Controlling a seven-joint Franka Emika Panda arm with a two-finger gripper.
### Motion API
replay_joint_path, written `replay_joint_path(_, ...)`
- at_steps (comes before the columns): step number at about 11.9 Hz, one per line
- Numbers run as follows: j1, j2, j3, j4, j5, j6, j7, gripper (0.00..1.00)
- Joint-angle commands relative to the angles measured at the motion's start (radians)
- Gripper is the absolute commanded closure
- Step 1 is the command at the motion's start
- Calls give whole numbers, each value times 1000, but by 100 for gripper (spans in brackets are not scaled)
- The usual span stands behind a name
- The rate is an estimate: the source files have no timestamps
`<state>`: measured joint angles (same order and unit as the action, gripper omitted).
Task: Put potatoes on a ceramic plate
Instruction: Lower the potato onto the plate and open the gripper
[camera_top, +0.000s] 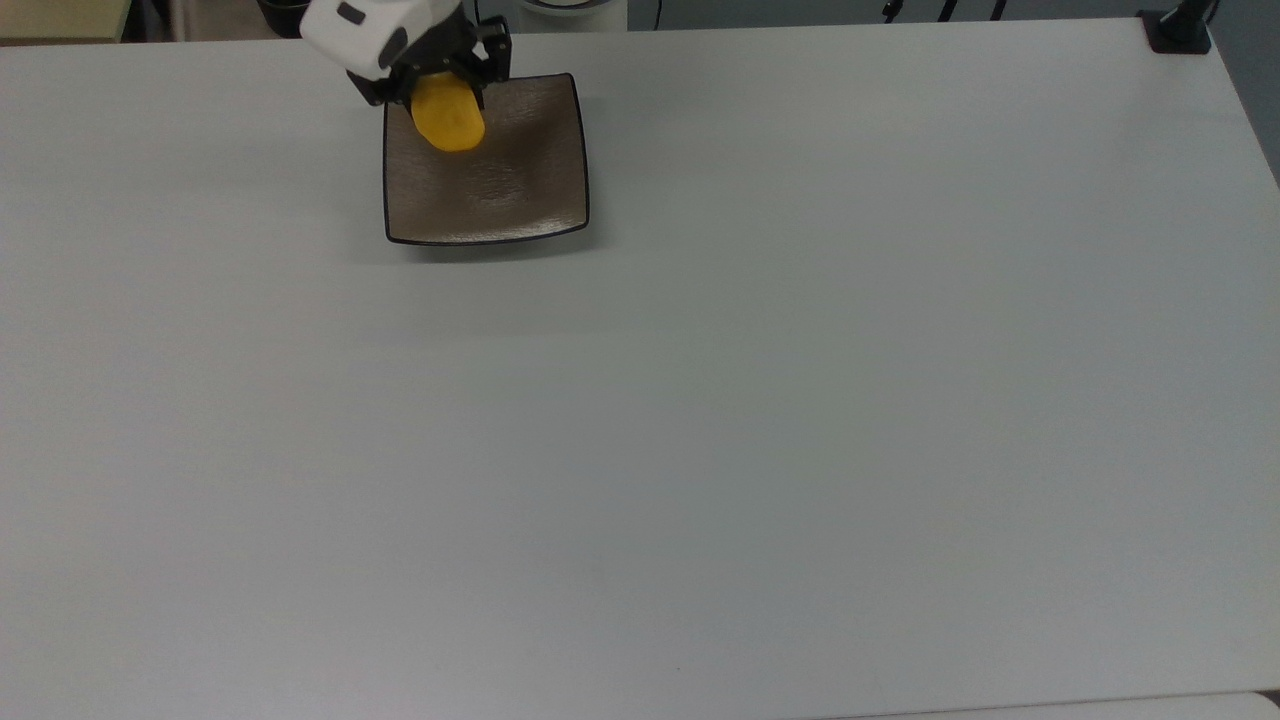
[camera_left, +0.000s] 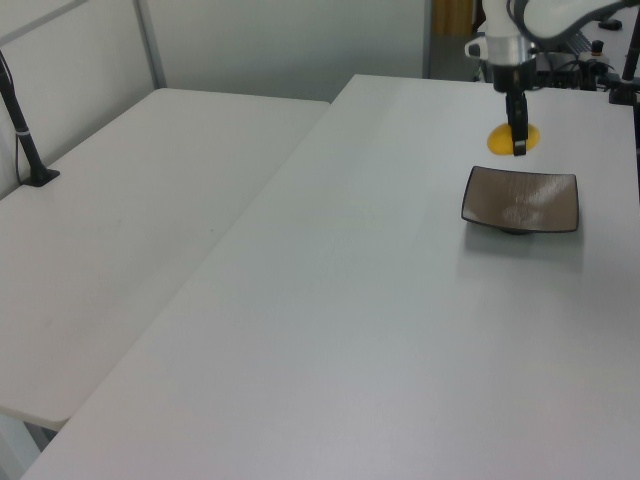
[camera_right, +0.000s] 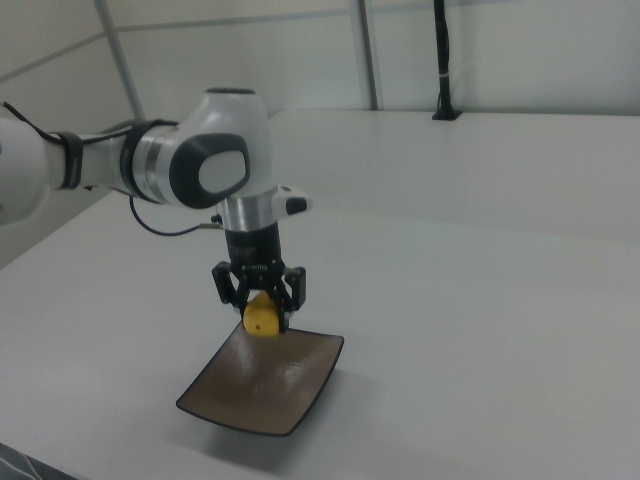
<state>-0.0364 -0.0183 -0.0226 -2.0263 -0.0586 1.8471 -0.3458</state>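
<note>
The white table (camera_top: 760, 400) is bare but for the ceramic plate (camera_top: 500, 190), which sits near the top view's upper left. The right view shows the arm (camera_right: 190, 165) reaching down over the plate, its gripper (camera_right: 262, 318) clamped on the potato (camera_right: 262, 317) — held clear above the plate's surface. In the top view the potato (camera_top: 448, 113) overlaps the plate's upper-left part. In the left view a dark finger (camera_left: 518, 125) crosses the potato (camera_left: 505, 138), and a second pale table (camera_left: 110, 230) adjoins — a black post (camera_left: 22, 130) stands on it.
</note>
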Motion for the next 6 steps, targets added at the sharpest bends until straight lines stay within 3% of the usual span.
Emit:
replay_joint_path(1, 15, -26, -5, -170, 14, 183, 45, 49)
replay_joint_path(3, 13, -8, -5, -215, 14, 253, 45, 43)
replay_joint_path(4, 13, 1, -5, -222, 14, 259, 45, 35)
replay_joint_path(5, 13, 12, -5, -224, 14, 261, 45, 25)
replay_joint_path(6, 13, 17, -5, -223, 14, 261, 47, 1)
